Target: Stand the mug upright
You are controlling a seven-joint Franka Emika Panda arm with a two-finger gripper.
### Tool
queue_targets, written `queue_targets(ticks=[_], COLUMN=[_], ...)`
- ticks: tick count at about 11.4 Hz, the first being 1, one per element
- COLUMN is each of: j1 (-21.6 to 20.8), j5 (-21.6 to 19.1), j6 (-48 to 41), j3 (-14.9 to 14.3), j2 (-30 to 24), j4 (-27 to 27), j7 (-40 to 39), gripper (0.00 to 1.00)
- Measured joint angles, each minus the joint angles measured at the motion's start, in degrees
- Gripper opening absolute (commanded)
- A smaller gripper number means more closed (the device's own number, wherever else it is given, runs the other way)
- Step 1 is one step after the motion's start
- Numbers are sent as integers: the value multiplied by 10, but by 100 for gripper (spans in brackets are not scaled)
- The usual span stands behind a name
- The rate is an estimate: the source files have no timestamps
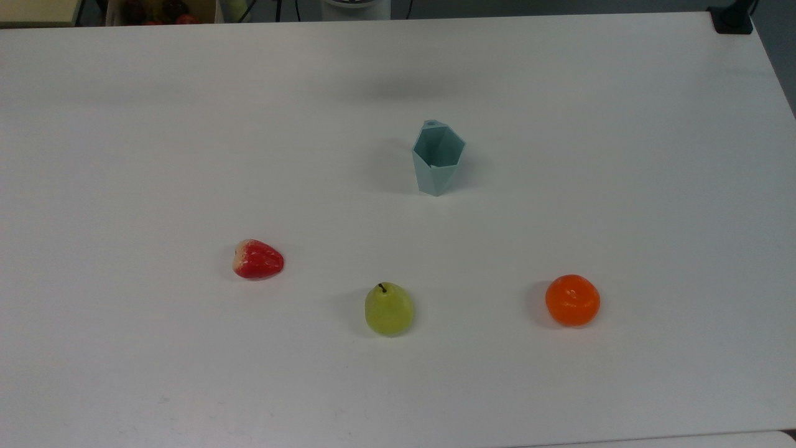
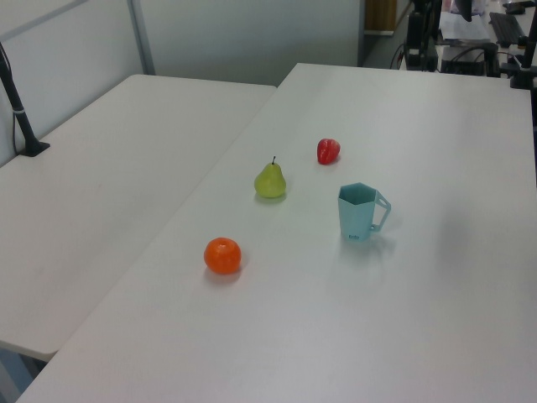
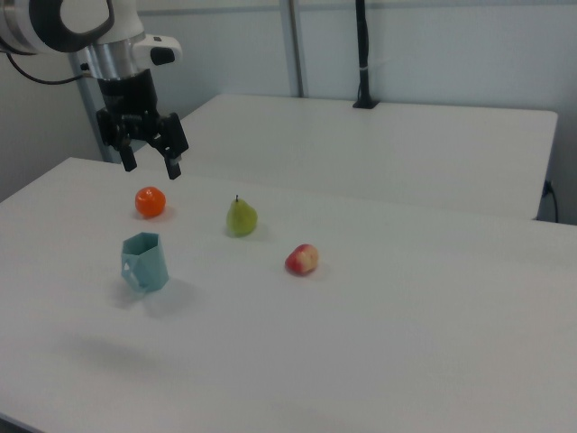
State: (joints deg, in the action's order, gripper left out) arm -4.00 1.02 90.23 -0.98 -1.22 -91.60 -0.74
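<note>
Jaws spread apart and gripping nothing, the black two-finger gripper on its white robot arm hangs high above the white counter, at the right view's upper left. Well below it, the small pale blue-teal faceted plastic mug stands upright near the counter's middle, hexagonal mouth open upward. In the left view its handle points to the left view's right. A red strawberry, a green pear and a round orange lie in a loose row, well apart from the mug.
</note>
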Motion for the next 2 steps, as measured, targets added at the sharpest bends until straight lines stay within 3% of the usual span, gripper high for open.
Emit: queue_targets(ticks=[2], j1=[0], j5=[0], j6=[0], j3=[0], j2=[3], j4=[-1], j7=[0], gripper=[100])
